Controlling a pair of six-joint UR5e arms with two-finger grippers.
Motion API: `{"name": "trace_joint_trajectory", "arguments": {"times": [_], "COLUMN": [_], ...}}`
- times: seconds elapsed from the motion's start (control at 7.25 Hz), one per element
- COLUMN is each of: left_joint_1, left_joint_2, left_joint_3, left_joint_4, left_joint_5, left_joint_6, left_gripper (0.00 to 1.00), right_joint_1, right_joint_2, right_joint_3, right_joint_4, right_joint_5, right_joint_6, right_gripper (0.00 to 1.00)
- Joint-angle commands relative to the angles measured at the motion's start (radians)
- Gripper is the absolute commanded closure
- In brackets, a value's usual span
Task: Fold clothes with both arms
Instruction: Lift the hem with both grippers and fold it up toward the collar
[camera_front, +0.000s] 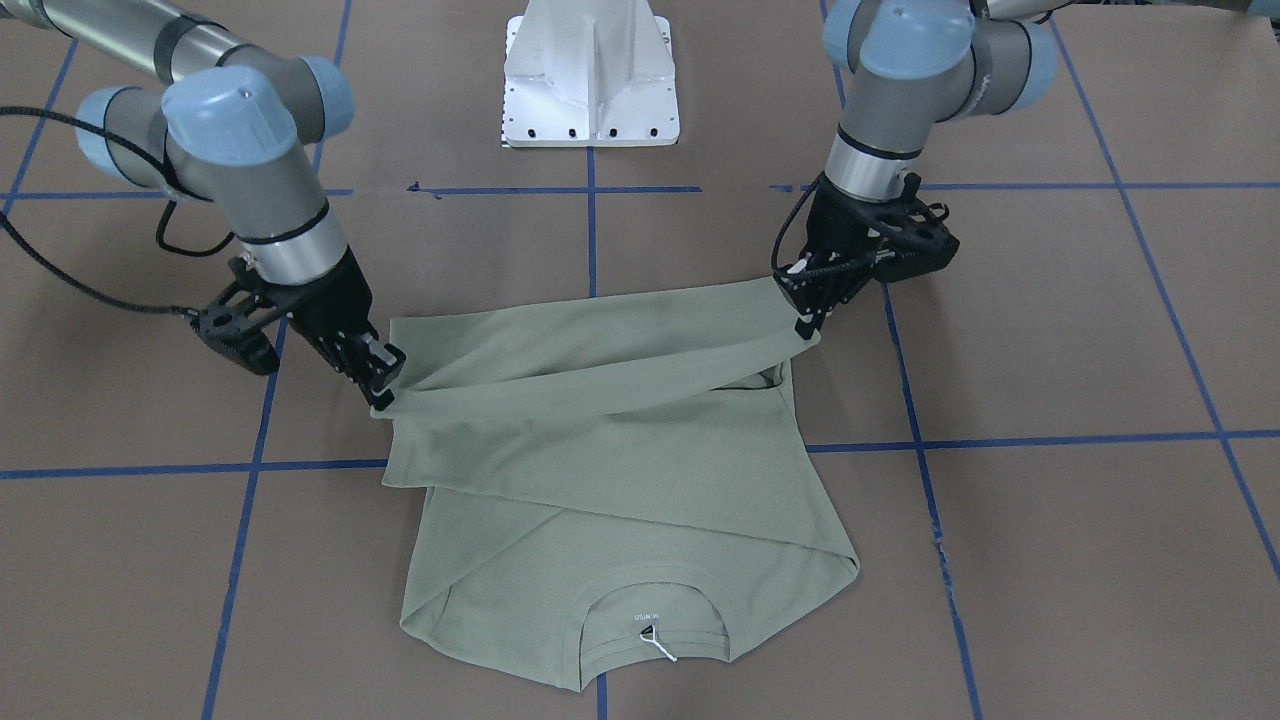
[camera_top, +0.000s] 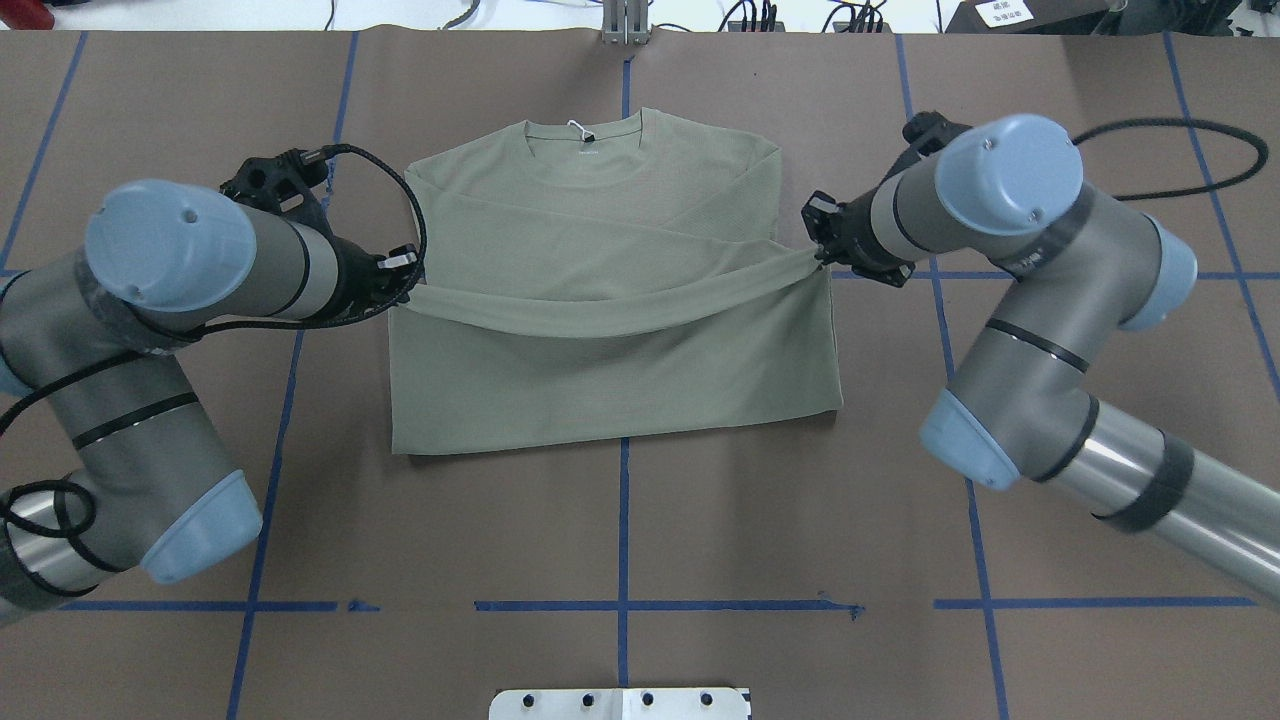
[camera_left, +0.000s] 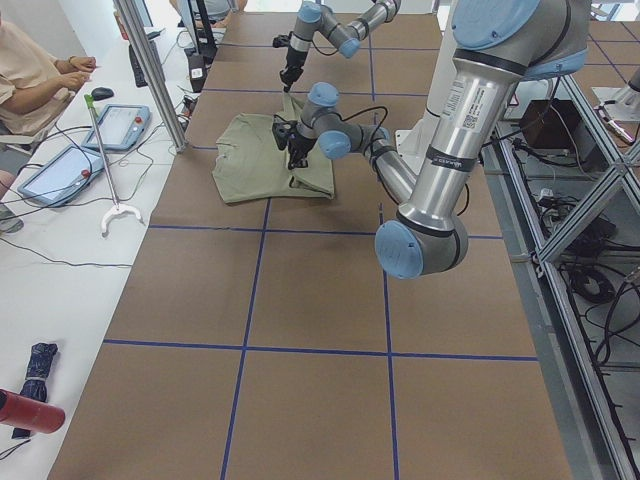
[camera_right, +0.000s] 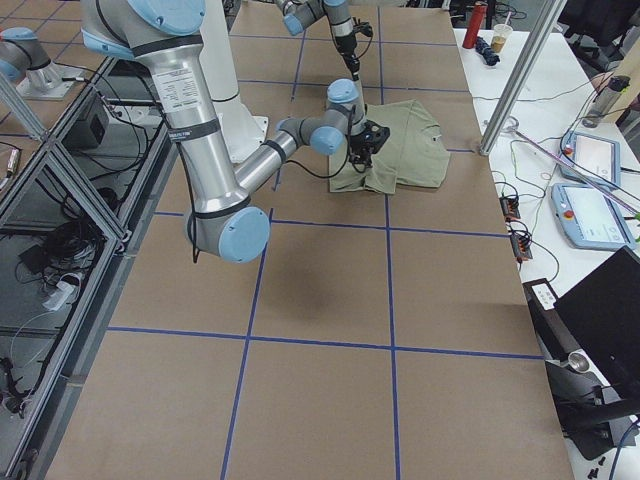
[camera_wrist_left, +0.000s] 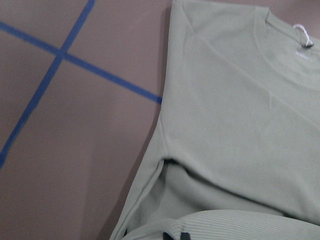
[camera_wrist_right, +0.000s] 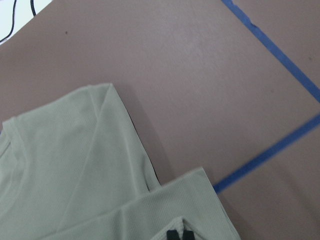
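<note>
- L pincer (camera_front: 812, 310) & R pincer (camera_front: 382, 385): tips half hidden in cloth, both clenched on shirt (camera_front: 620, 470) hem.
- Hem raised, sagging mid; collar flat on bench (camera_front: 1050, 560).

A brown surface (camera_top: 450, 530) gridded with blue tape lines (camera_top: 623, 500) lies beneath the left end effector (camera_front: 808, 318) and the right end effector (camera_front: 380, 388). A white pedestal base (camera_front: 590, 80) stands between them, back toward the robot. Across from both, a person (camera_left: 35, 75) sits beside two tablet-like pendants (camera_left: 118, 125) and a grabber stick (camera_left: 100, 150). A red bottle (camera_left: 28, 412) lies well away from the left end effector.
</note>
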Motion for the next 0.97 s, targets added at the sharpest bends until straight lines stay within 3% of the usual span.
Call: {"name": "trace_joint_trajectory", "arguments": {"times": [0.0, 0.28, 0.55, 0.83], "left_joint_1": [-0.072, -0.088, -0.091, -0.089], "left_joint_2": [-0.048, -0.114, -0.188, -0.208], "left_joint_3": [0.229, 0.394, 0.521, 0.585], "left_joint_4": [-0.218, -0.316, -0.369, -0.432], "left_joint_5": [0.017, 0.115, 0.123, 0.125], "left_joint_6": [0.014, 0.032, 0.032, 0.048], "left_gripper": [1.0, 1.0, 1.0, 1.0], "right_joint_1": [0.059, 0.079, 0.084, 0.081], "right_joint_2": [0.186, 0.232, 0.271, 0.312], "right_joint_3": [-0.276, -0.462, -0.539, -0.604], "right_joint_4": [0.01, 0.184, 0.187, 0.19], "right_joint_5": [0.005, 0.001, -0.017, -0.023], "right_joint_6": [-0.077, -0.077, -0.083, -0.087], "right_gripper": [1.0, 1.0, 1.0, 1.0]}}
